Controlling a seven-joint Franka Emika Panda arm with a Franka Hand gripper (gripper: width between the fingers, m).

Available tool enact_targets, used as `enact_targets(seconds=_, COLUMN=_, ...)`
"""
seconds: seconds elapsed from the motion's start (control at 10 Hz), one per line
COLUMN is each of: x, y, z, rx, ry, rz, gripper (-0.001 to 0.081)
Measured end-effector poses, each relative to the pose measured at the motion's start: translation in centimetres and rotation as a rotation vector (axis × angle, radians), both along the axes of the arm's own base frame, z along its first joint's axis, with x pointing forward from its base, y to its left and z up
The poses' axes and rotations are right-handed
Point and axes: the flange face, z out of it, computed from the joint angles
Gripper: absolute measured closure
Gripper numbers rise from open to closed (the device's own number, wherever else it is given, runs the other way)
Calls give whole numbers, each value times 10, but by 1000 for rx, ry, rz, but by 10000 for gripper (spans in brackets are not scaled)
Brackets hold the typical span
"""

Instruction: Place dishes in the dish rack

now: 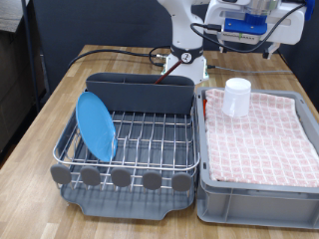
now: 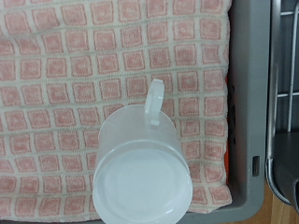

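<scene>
The light-blue plate (image 1: 97, 124) stands on edge in the silver wire dish rack (image 1: 150, 149), at the rack's left end in the exterior view. The white mug (image 1: 236, 97) stands on the red-and-white checked cloth (image 1: 264, 139) in the grey bin, near its far left corner. In the wrist view the mug (image 2: 142, 177) shows from straight above with its handle (image 2: 154, 98) sticking out. The gripper (image 1: 249, 22) hangs high above the mug at the exterior view's top; its fingers do not show in the wrist view. A thin reddish-brown strip (image 2: 227, 131), perhaps the spoon, lies against the bin wall.
The grey bin (image 1: 254, 194) stands right of the rack, touching it. The rack's tall grey back compartment (image 1: 140, 92) and round grey tabs (image 1: 120, 177) frame the wires. Rack wires (image 2: 290, 84) show beyond the bin wall (image 2: 248, 103). Cables and the robot base (image 1: 184, 55) are behind.
</scene>
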Motion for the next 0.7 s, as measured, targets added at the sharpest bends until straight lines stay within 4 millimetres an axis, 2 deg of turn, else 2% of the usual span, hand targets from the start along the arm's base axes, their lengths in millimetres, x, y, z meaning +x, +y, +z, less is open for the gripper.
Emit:
enact_targets(seconds=0.3, x=-8, y=4, z=-21, rx=10, ry=-20, rz=47, gripper=4)
enact_targets(seconds=0.7, x=-17, y=7, z=-41, rx=62, ry=-32, rz=2, gripper=4)
